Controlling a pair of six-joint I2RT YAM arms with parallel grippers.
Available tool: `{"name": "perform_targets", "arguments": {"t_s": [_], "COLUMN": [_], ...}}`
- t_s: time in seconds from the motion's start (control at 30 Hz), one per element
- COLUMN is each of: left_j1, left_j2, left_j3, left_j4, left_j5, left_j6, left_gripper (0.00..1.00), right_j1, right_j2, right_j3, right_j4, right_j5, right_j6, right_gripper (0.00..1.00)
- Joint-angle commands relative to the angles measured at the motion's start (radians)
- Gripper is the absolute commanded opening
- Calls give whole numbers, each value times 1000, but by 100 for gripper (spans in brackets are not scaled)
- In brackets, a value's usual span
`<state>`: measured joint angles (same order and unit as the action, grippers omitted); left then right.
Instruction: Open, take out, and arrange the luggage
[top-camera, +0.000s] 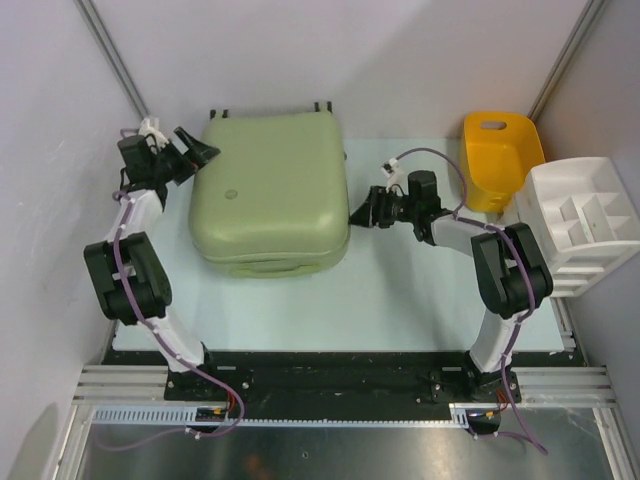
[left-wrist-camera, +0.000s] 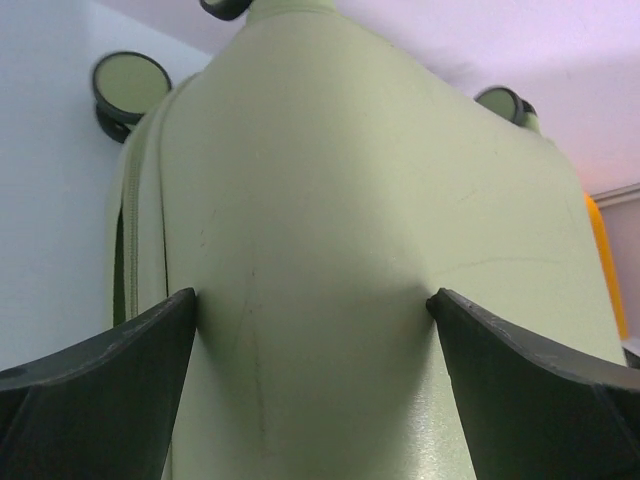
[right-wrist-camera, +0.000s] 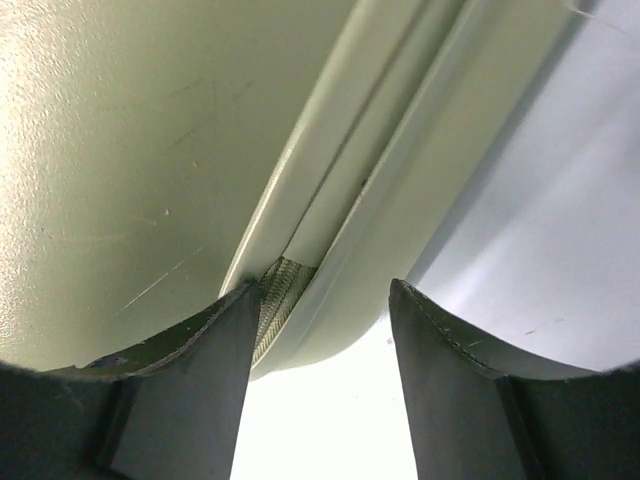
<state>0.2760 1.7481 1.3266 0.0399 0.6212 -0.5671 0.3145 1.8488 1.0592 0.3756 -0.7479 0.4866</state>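
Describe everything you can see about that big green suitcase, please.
The luggage is a pale sage-green hard-shell case with rounded corners, lying flat and closed on the table. A small round logo marks the shell; wheels stick out at its far end; a zip seam runs round its side. The open left gripper straddles its far-left corner; the right gripper is at the seam on its right side.

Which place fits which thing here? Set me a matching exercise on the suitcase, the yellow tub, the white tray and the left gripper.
Things:
1 luggage
2 yellow tub
3 white divided tray
4 left gripper

Places:
A right side, nearer the arms than the tub
B lying flat and shut, left of the table's middle
C far right
D at the luggage's far left corner, jaws wide apart

Pairs: 1-B, 2-C, 3-A, 4-D
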Motion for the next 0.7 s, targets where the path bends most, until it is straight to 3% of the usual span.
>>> {"name": "perform_targets", "arguments": {"t_s": [0.0, 0.13, 0.33, 0.47, 0.67], "left_j1": [-243, -319, -321, -298, -135], "left_j2": [66, 120, 165, 139, -85], "left_j3": [42, 89, 238, 385, 234], "left_j4": [-173, -202, -247, -431, -439], "left_j5": [337, 356, 315, 206, 134], "left_j6": [55, 90, 137, 277, 222], "left_gripper": [99, 96, 94, 96, 99], "right_j1": [181, 193, 160, 138, 178], "right_j2": [-75, -160, -249, -328, -369], "right_j3": [-2, -11, -31, -31, -33], "right_j4": [-245, -365, -507, -564, -572], "right_j5": [-145, -104, -71, -53, -1], "right_j6": [-181, -298, -402, -485, -540], "right_gripper": [62, 64, 64, 65, 64]}}
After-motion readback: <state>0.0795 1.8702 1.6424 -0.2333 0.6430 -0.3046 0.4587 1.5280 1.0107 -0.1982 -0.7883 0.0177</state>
